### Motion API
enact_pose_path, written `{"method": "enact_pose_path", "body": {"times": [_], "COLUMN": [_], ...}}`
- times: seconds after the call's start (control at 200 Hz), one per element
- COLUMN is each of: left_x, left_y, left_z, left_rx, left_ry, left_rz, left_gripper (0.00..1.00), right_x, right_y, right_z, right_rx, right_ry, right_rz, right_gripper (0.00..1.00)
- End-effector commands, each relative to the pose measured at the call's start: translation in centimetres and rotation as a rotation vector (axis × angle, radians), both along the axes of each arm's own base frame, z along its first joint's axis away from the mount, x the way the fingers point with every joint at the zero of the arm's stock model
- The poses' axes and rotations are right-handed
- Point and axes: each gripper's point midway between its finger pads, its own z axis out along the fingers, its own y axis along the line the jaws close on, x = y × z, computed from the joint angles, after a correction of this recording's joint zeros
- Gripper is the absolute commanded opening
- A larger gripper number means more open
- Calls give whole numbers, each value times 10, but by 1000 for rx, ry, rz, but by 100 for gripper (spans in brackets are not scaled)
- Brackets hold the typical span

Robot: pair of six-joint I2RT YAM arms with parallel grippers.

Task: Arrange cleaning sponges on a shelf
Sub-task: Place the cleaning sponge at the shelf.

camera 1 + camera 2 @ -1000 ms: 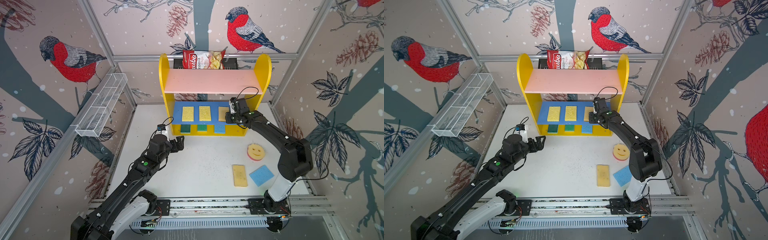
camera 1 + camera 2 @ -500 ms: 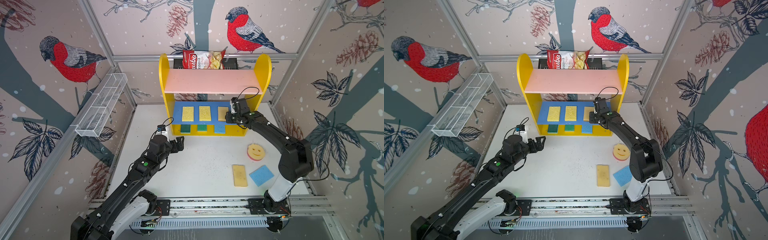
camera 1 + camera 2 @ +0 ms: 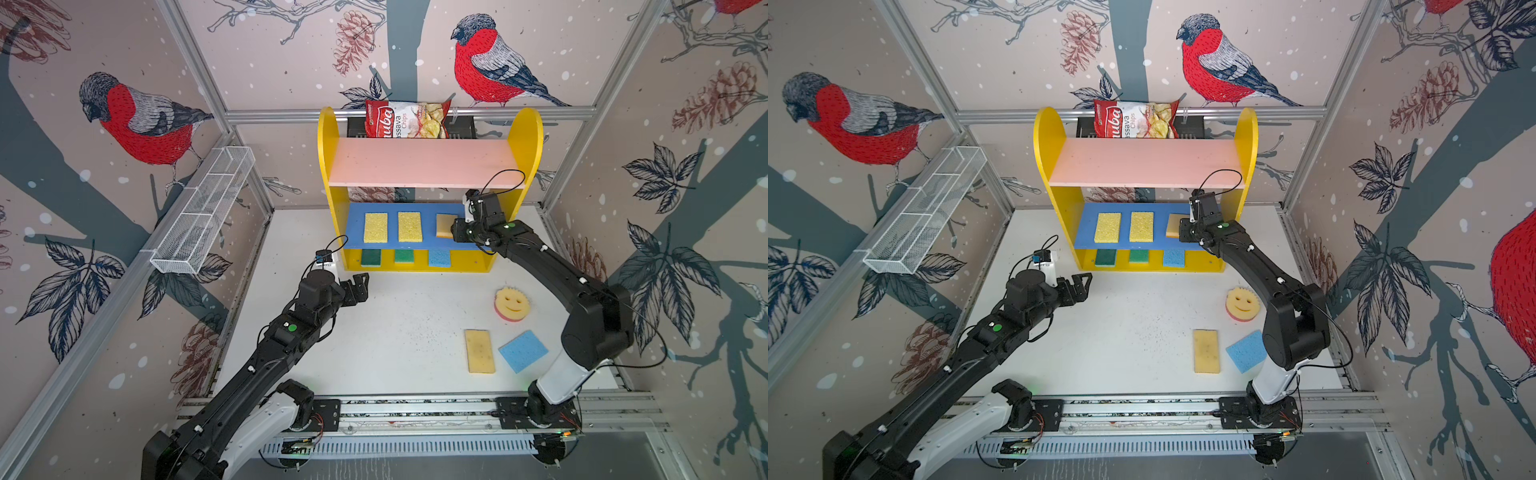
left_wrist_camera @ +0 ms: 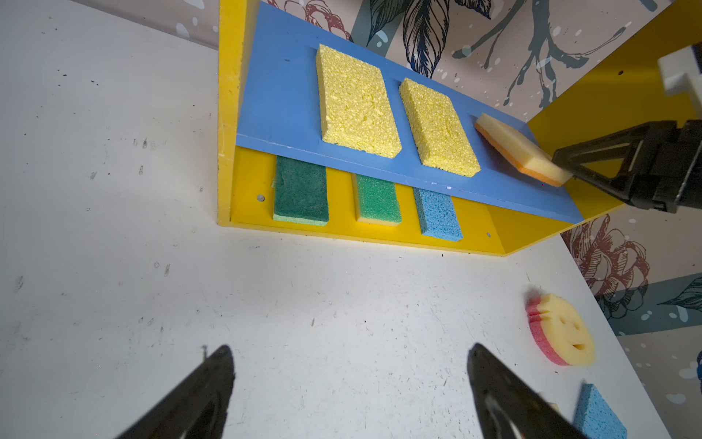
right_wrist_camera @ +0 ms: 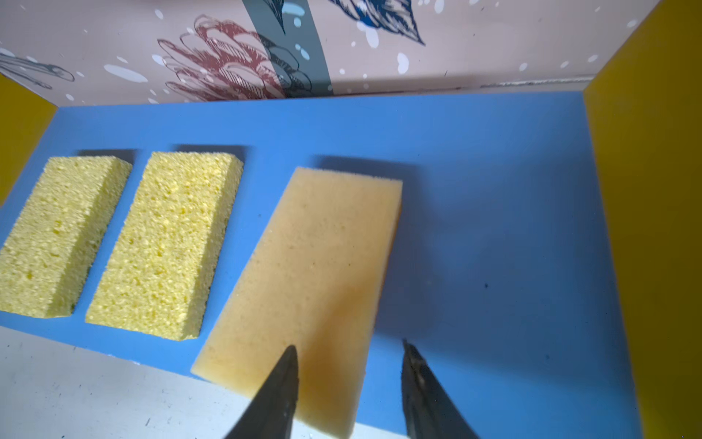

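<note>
In both top views the shelf (image 3: 428,166) carries six sponges, three on its base (image 3: 469,259) and three on its blue board (image 3: 353,232). The smiley sponge (image 3: 511,303), a tan sponge (image 3: 480,351) and a blue sponge (image 3: 523,351) lie loose on the table (image 3: 395,332). The left wrist view shows the left gripper (image 4: 348,346) wide and empty, and the orange-backed sponge (image 4: 520,152) tilted at the board's front edge. In the right wrist view the right gripper (image 5: 348,345) has its jaws partly apart, one tip over that sponge and one beside it, so it looks let go, with three sponges left to place.
</note>
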Motion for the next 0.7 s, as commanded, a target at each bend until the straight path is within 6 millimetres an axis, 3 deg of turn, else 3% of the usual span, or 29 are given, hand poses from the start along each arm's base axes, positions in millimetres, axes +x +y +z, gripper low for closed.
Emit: {"method": "enact_pose_path", "body": {"times": [0.0,0.05,0.11,0.16,0.225,0.325,0.445,0.695], "left_x": [2,3,6,9,12,16,17,14], "left_y": [-17,-28,-38,-45,-54,-61,-65,-61], "left_z": [8,11,15,17,19,22,27,32], "left_rx": [-66,-92,-116,-132,-150,-185,-209,-194], "left_ry": [-24,-31,-38,-37,-34,-32,-40,-63], "left_rz": [-73,-120,-164,-188,-223,-240,-251,-245], "left_gripper": [79,66,40,31,29,29,29,27], "right_x": [1,0,0,0,-1,-1,0,-4], "right_y": [2,1,0,-1,-1,-5,-11,-13], "right_z": [-3,-5,-6,-7,-9,-14,-13,13], "right_rx": [20,24,28,34,42,42,47,84], "right_ry": [3,5,4,6,11,21,17,-24], "right_rz": [0,0,-1,-1,0,-8,-19,-14], "right_gripper": [31,24,18,18,19,30,32,40]}}
